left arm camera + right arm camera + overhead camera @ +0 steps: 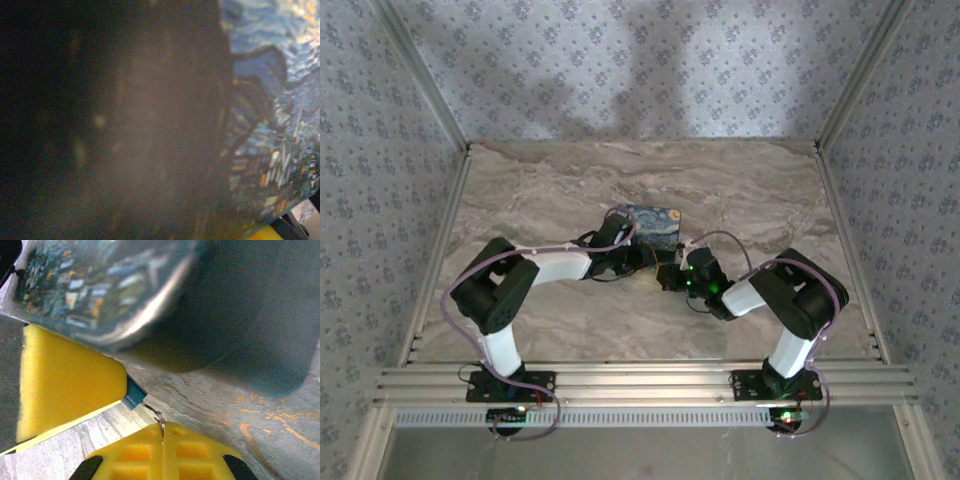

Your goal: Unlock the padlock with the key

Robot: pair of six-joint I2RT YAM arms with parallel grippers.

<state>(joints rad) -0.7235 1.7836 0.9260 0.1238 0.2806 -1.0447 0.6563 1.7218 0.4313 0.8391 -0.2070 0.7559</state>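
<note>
- Padlock (133, 397): body mostly hidden behind a yellow pad (65, 385); only a teal corner shows.
- Box (270, 115): blurred and cut off by the edge, right of the left end effector (620, 230).
- Right end effector (670, 274): grip too small to tell.

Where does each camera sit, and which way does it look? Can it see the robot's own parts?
Top camera: high behind the arms, looking down on the marbled grey-brown table; both the left arm and right arm show.
Left wrist camera: on the left arm, very close to the blue-and-yellow night-sky painted box; blurry, a yellow sliver bottom-right.
Right wrist camera: on the right arm, looking low across the table past its yellow hand at the tiny teal padlock.
Shared: all three see the painted box.
</note>
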